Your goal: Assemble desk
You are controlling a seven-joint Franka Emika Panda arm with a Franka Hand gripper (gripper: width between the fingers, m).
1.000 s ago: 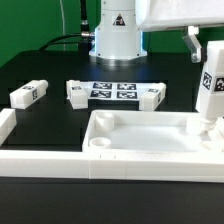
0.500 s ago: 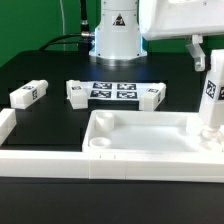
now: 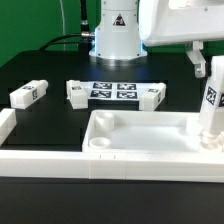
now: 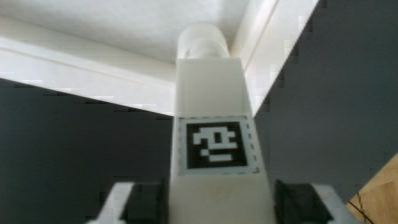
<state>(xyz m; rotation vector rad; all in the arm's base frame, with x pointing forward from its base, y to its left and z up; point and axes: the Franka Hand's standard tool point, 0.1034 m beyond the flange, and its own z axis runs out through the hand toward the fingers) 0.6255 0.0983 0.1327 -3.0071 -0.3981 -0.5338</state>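
The desk top (image 3: 150, 150), a white tray with a raised rim and round corner sockets, lies at the front of the table. My gripper (image 3: 208, 66) is shut on a white tagged leg (image 3: 210, 104) and holds it upright, its lower end down in the tray's near corner on the exterior view's right. In the wrist view the leg (image 4: 214, 110) runs from between my fingers (image 4: 128, 204) down to the tray's rim (image 4: 80, 70) at that corner. Three more legs lie on the black table: one (image 3: 28, 93), a second (image 3: 78, 91) and a third (image 3: 152, 97).
The marker board (image 3: 112, 91) lies between two of the loose legs. A white border rail (image 3: 35, 158) runs along the front and turns up the exterior view's left side. The arm's base (image 3: 118, 35) stands at the back.
My gripper has come down a little and shifted slightly toward the exterior view's right, carrying the leg lower into the tray's corner.
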